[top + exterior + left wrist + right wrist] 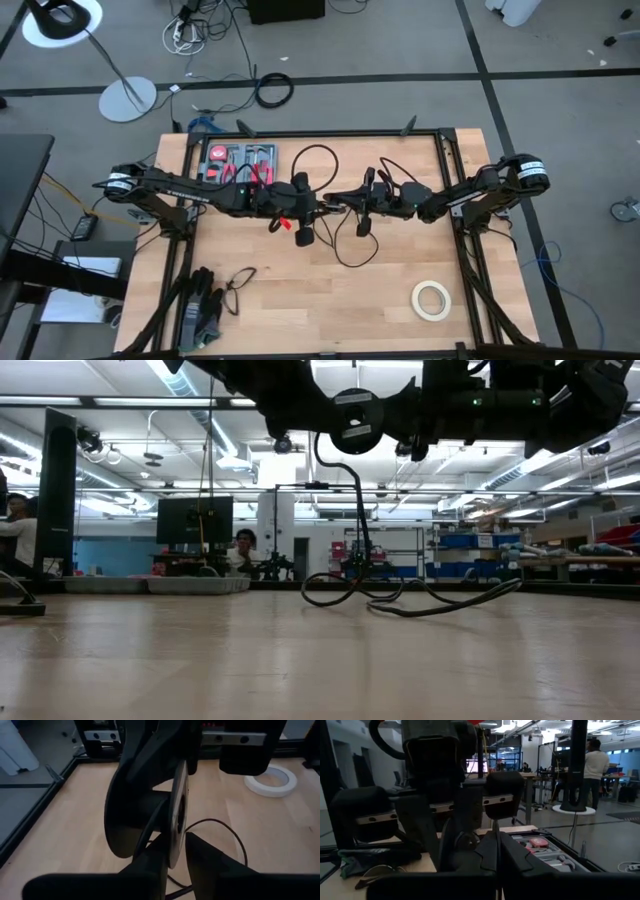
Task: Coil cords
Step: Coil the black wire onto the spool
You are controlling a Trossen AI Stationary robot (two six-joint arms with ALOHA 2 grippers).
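matt wood table (330, 300), thin black rubbery cord (420, 600)

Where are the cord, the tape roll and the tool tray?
cord (352, 262), high view, on the loop lying on the table below the arms.
tape roll (431, 299), high view, on the cream-white ring's band.
tool tray (228, 154), high view, on the tray's upper part near the table's far edge.

High view: overhead, straight down on the whole worktop (330, 300).
Low view: worktop level, facing the room.
Wrist views: close behind each tool.
Shared: tape roll (431, 299) in high and left wrist (270, 780).
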